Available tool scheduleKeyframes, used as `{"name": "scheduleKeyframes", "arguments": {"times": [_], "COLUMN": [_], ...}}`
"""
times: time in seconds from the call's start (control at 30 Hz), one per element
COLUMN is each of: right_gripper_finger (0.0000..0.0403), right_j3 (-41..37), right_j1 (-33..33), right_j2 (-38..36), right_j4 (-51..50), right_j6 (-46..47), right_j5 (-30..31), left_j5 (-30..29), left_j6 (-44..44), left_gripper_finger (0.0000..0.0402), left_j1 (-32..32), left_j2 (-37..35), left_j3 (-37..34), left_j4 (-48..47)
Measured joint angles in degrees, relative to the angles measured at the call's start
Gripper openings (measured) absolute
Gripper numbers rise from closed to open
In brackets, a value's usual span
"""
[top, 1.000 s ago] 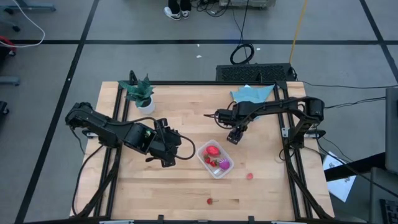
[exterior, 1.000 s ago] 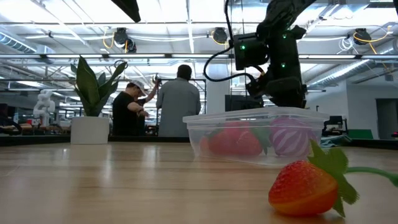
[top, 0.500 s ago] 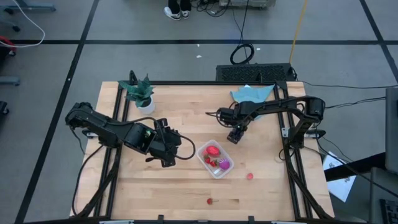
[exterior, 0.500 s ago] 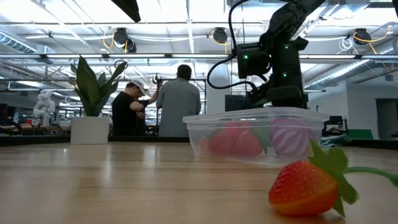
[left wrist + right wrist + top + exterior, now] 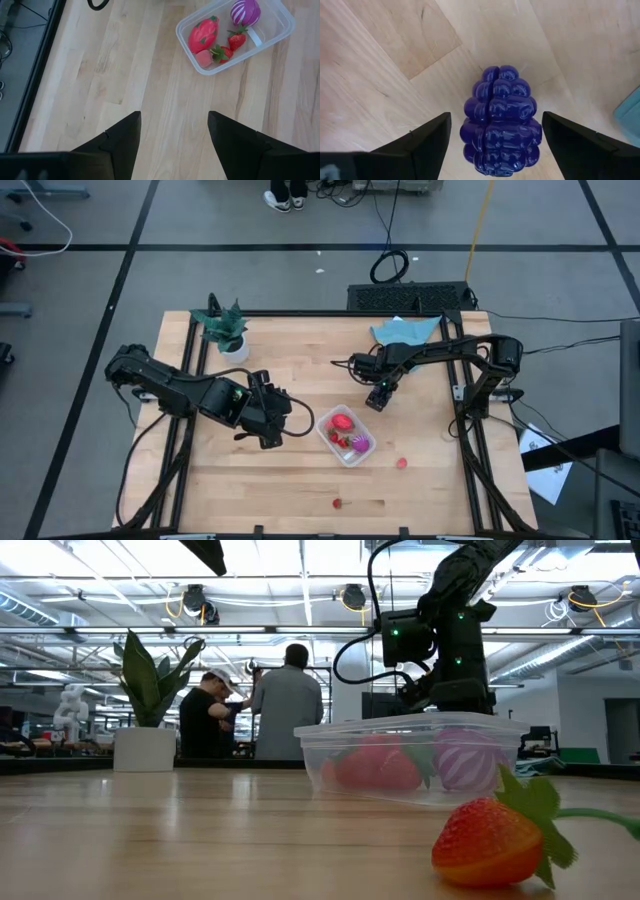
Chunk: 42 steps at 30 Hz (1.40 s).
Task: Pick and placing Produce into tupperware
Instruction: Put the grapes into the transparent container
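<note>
One dark purple fruit [image 5: 500, 120] was seen lying on the table [image 5: 300, 480] between the spread fingers of the right gripper [image 5: 377, 397], not yet pinched, a little right of the table's middle. Compared with a second earlier, the right gripper had been shifted only slightly; the grasp was judged imminent. Several fruits [image 5: 210, 37] already lay in the tupperware [image 5: 345, 436] at mid-table. Two berries [image 5: 402, 463] remained toward the near edge. Beside the tupperware, the left gripper [image 5: 270, 420] was held spread.
</note>
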Motion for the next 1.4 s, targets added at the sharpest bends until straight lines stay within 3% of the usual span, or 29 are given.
{"name": "scheduleKeyframes", "arguments": {"times": [0.67,1.07,1.4], "right_gripper_finger": [0.023,0.0227,0.0227], "right_j3": [0.02,0.07,0.28], "right_j1": [0.0,0.0,-1.63], "right_j2": [0.0,-0.02,-3.24], "right_j4": [-0.04,-0.29,-1.17], "right_j6": [0.07,0.07,0.76], "right_j5": [-0.07,-0.17,-4.51], "left_j5": [0.0,0.0,0.0], "left_j6": [0.0,0.0,-0.09], "left_gripper_finger": [0.0237,0.0237,0.0237], "left_j1": [0.0,0.0,0.0], "left_j2": [0.0,0.0,0.0], "left_j3": [0.0,0.0,0.0], "left_j4": [0.04,0.07,0.13]}}
